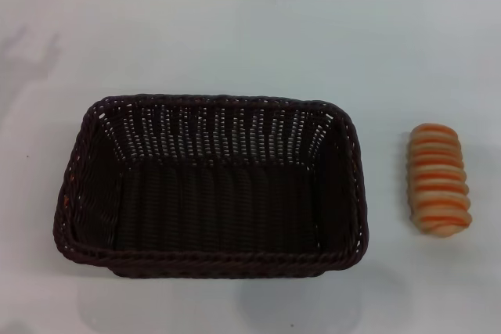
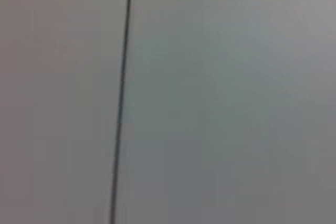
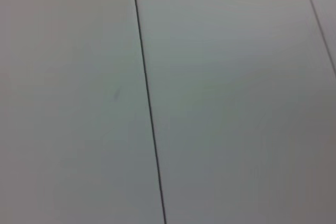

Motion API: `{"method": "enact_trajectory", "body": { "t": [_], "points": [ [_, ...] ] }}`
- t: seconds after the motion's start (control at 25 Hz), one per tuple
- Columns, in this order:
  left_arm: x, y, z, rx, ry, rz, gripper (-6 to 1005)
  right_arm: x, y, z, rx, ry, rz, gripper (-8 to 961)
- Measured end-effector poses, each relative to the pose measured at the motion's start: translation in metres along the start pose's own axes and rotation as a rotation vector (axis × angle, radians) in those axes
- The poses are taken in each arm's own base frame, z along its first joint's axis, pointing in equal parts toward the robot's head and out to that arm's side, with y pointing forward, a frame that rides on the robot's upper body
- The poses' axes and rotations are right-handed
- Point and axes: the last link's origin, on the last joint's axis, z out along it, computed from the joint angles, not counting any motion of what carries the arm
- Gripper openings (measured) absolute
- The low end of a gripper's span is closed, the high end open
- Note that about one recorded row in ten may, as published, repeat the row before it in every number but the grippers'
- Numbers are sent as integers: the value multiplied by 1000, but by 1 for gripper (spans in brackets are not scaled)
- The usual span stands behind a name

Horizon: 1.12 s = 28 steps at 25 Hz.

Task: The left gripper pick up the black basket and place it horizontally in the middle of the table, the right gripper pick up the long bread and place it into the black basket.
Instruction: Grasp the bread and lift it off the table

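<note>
nearest, the black basket [image 1: 210, 185] sits mid-table [image 1: 235, 44], long side lying crosswise, empty. just right of it, apart, the long bread [image 1: 439, 178] lies with its long axis pointing away, on the right arm's side. neither pincer shows, so their state can't be told; both wrist views show only pale seamed panels.

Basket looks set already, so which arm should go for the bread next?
Right. The long bread lies on the table to the right of the black basket, on the right arm's side, apart from it. Neither gripper is in view.
</note>
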Motion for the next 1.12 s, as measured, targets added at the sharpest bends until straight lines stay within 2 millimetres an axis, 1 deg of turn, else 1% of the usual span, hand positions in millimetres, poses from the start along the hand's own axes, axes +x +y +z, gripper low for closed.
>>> {"method": "enact_trajectory", "body": {
  "t": [0.04,0.16,0.36,0.4,0.44,0.56,0.6,0.64,0.76,1.0,1.12],
  "points": [
    [0,0,0,0,0,0,612,0,1,0,-5,14,6,537],
    [-5,-5,-11,30,-4,57,612,-1,10,-1,-32,57,30,536],
    [-6,-8,-22,41,5,62,611,-10,31,-7,-119,131,53,536],
    [-5,-9,-24,45,9,63,611,-14,40,-8,-149,171,70,536],
    [-4,-10,-24,48,12,63,610,-14,40,-8,-149,171,70,535],
    [-2,-11,-26,48,23,66,610,-14,51,-10,-188,270,94,535],
    [-1,-11,-26,45,28,67,610,-11,57,-12,-217,353,102,535],
    [-1,-11,-26,45,28,67,609,-11,57,-12,-217,353,102,535],
    [0,-10,-26,37,35,68,609,-5,62,-12,-260,481,104,534],
    [2,-9,-27,33,43,73,608,-2,64,-6,-319,710,114,533],
    [2,-9,-26,32,44,75,607,-2,63,-5,-326,758,121,533]
  ]
}}
